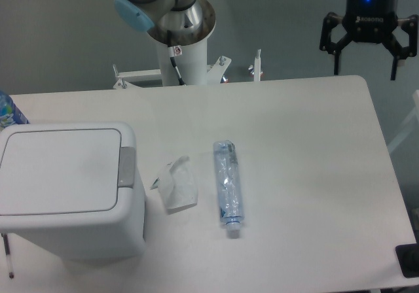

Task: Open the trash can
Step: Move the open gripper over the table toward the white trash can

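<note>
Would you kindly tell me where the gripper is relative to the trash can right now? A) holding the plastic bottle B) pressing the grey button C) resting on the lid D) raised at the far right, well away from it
D: the gripper hangs open above the table's far right corner, while the trash can sits at the left edge with its lid shut.

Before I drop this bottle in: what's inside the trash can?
Cannot tell. The trash can has its flat lid shut, covering the inside; only the lid and grey push-button show on top.

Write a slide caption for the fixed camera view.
Open end effector hangs far from the closed trash can; plastic bottle and crumpled wrapper lie between.
</note>
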Motion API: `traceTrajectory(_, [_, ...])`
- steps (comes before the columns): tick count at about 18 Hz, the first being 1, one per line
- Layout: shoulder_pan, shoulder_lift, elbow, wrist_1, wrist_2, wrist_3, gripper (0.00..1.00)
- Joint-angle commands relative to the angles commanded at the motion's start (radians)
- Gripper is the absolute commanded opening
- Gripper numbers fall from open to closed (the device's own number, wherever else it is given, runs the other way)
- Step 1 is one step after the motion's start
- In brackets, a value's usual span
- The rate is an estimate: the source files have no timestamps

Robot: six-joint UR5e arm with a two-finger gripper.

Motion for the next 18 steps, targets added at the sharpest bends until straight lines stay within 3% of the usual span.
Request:
traceTrajectory(5, [-0.002,0.003,0.008,0.003,-0.005,-0.015,1.00])
traceTrajectory(8, [-0.021,0.000,0.018,0.005,-0.003,-0.214,1.00])
traceTrajectory(11, [-0.112,-0.044,0.081,0.006,0.002,-0.449,1.00])
traceTrajectory(18, [-0.231,-0.057,0.083,0.049,-0.002,-0.707,1.00])
